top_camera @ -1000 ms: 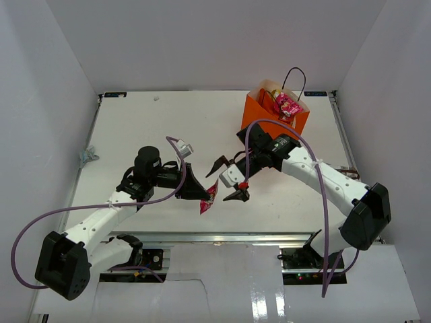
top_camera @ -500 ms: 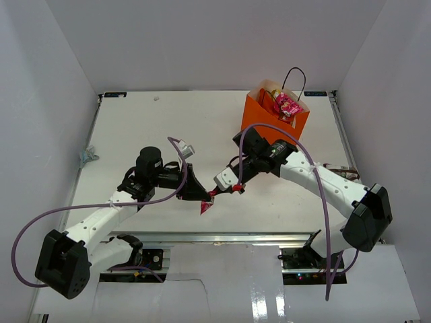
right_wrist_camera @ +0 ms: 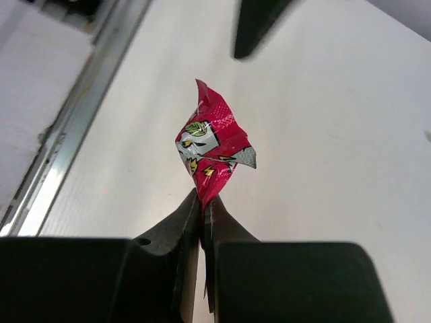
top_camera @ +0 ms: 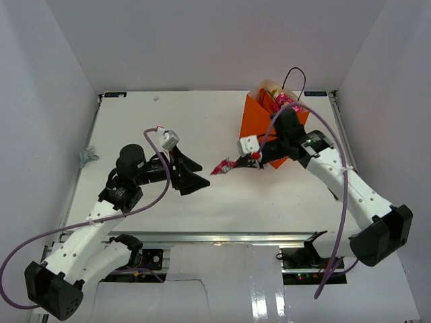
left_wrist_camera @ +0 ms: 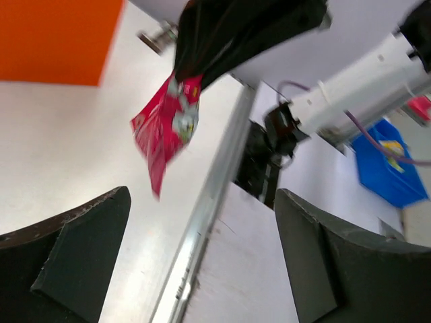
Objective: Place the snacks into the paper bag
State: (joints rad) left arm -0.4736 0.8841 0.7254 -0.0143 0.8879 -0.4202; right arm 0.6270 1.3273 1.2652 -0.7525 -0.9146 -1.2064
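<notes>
A small pink-magenta foil packet point(top_camera: 221, 167) hangs above the table, pinched at one corner by my right gripper point(top_camera: 235, 163), which is shut on it. The right wrist view shows the packet point(right_wrist_camera: 212, 149) sticking up from the closed fingertips point(right_wrist_camera: 204, 202). The orange paper bag point(top_camera: 257, 116) stands upright just behind that arm, with another pink packet point(top_camera: 283, 101) inside. My left gripper point(top_camera: 196, 178) stands open and empty a short way left of the held packet. In the left wrist view the packet point(left_wrist_camera: 168, 128) dangles ahead of the wide jaws point(left_wrist_camera: 202, 262), and the bag's side point(left_wrist_camera: 54, 40) fills the top left corner.
The table's metal front rail point(top_camera: 222, 237) runs along the near edge. White walls close in the left, back and right. A small grey bundle point(top_camera: 84, 158) lies at the left edge. A blue bin point(left_wrist_camera: 384, 165) sits off the table.
The pink packet has passed from my left gripper to my right. The left one opened and rose; the right shut on the packet and carried it toward the bag.
</notes>
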